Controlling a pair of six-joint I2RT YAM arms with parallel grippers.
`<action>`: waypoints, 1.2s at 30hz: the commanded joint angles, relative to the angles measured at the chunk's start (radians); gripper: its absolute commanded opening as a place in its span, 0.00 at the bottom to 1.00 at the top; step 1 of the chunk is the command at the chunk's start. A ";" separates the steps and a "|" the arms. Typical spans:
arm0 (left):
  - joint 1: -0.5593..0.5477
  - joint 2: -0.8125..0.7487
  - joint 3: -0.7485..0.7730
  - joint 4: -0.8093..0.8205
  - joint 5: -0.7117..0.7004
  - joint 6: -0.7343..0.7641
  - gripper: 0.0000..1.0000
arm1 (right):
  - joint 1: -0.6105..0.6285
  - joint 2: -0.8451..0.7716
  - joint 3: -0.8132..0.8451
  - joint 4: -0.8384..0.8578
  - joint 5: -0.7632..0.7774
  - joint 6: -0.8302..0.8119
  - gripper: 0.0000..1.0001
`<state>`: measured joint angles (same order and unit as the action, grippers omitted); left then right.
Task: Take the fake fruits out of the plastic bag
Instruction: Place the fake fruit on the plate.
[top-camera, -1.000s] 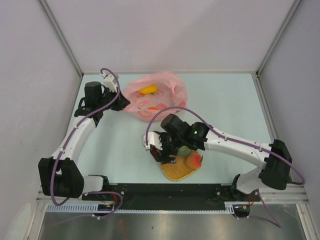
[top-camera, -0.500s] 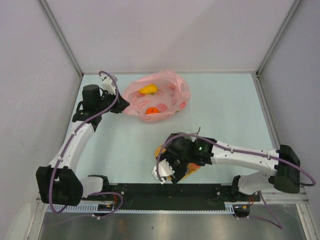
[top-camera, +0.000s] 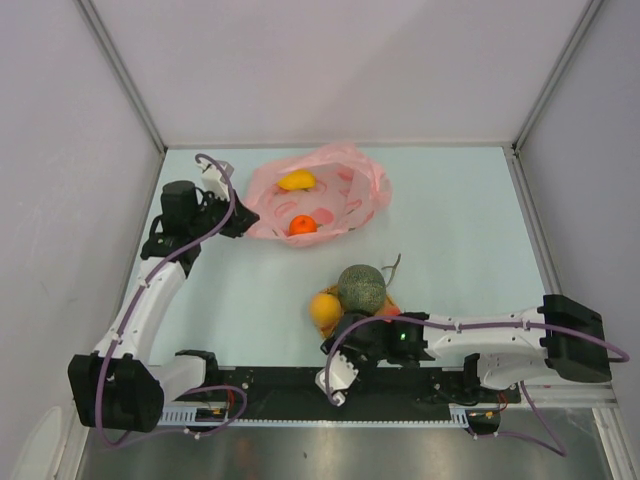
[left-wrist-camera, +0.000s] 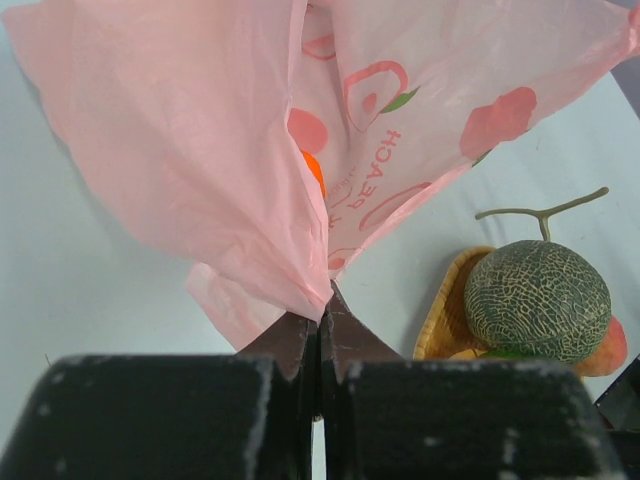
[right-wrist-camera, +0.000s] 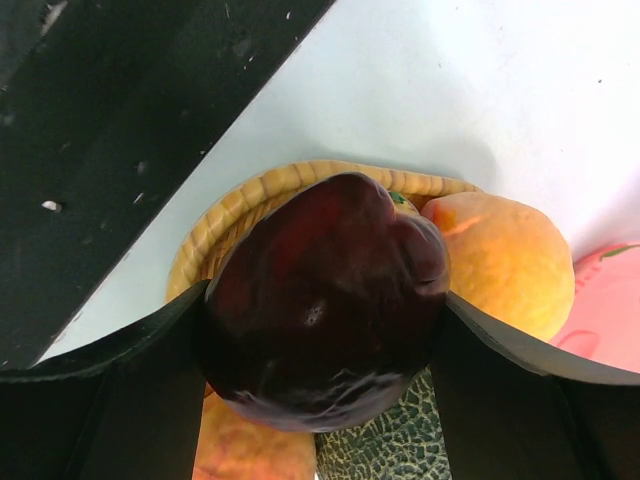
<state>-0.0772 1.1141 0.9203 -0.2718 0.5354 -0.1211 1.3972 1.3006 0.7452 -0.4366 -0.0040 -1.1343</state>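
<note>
The pink plastic bag (top-camera: 330, 190) lies at the back of the table with a yellow fruit (top-camera: 297, 181) and an orange (top-camera: 302, 226) inside. My left gripper (top-camera: 226, 216) is shut on the bag's left edge (left-wrist-camera: 200, 150), and the orange (left-wrist-camera: 315, 170) shows through the plastic. The green melon (top-camera: 361, 289) and an orange-coloured fruit (top-camera: 325, 308) sit on the woven mat (left-wrist-camera: 445, 320). My right gripper (top-camera: 345, 350) is shut on the dark red apple (right-wrist-camera: 325, 300), low at the mat's near edge (right-wrist-camera: 250, 195). A peach (right-wrist-camera: 505, 260) and the melon (right-wrist-camera: 385, 455) lie just behind the apple.
The black rail (top-camera: 300, 385) runs along the table's near edge right beside my right gripper. White walls stand on both sides and at the back. The melon's stem (left-wrist-camera: 540, 212) sticks out to the back right.
My right arm swung down from above the mat to the near edge, uncovering the melon and the orange-coloured fruit. The bag spread a little to the right; my left gripper kept its hold.
</note>
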 joint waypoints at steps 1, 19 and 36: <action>0.005 -0.028 -0.006 0.022 0.040 0.005 0.00 | 0.023 -0.040 -0.020 0.099 0.087 -0.018 0.39; 0.004 -0.033 -0.018 0.043 0.031 -0.006 0.00 | 0.049 -0.112 -0.030 0.072 0.119 0.018 1.00; -0.004 -0.056 -0.021 0.010 0.020 0.011 0.00 | -0.055 -0.159 0.225 0.215 0.033 0.409 1.00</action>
<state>-0.0784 1.1049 0.8936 -0.2607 0.5453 -0.1234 1.4052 1.1530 0.7731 -0.3832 0.0525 -0.9802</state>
